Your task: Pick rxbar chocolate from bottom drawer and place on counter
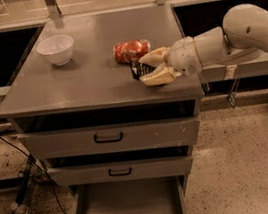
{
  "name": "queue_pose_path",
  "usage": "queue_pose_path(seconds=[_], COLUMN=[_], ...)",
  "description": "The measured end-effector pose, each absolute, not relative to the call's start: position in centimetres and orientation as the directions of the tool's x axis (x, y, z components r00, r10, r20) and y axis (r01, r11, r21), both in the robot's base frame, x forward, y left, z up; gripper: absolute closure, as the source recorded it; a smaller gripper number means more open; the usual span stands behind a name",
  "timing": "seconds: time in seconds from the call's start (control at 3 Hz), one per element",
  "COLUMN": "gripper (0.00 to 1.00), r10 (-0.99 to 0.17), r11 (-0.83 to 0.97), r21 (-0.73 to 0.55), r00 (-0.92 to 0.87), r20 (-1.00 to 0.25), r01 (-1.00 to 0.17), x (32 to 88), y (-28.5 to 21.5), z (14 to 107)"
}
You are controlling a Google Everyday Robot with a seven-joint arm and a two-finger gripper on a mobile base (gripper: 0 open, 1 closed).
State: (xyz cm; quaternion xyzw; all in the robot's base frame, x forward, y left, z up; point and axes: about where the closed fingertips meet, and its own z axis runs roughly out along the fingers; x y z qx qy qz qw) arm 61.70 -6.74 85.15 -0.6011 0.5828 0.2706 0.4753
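Note:
My gripper (144, 69) reaches in from the right over the counter (83, 76), its two cream fingers (157, 77) shut on the rxbar chocolate (136, 69). The bar is a small black wrapper held on edge, low over the counter's right part, just in front of a red can (131, 50) lying on its side. Whether the bar touches the counter I cannot tell. The bottom drawer (128, 213) is pulled out at the base of the cabinet, and its plain grey floor shows nothing on it.
A white bowl (56, 49) stands on the counter's back left. Two shut grey drawers with black handles (108, 138) sit above the open one. A cable and a bottle (20, 212) lie on the speckled floor at the left. Metal posts rise behind the counter.

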Motion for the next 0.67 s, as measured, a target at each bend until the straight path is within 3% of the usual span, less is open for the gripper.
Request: queue_pose_path(seconds=[0.33, 0.67], gripper=[1.00, 0.81], r10=[-0.456, -0.456], r11=[0.116, 0.116], r21=[-0.253, -0.253], r00=[0.175, 0.175], r20=[-0.872, -0.872], r01=[-0.960, -0.960], x=[62.35, 62.36], y=[-5.83, -5.81], z=[85.03, 85.03])
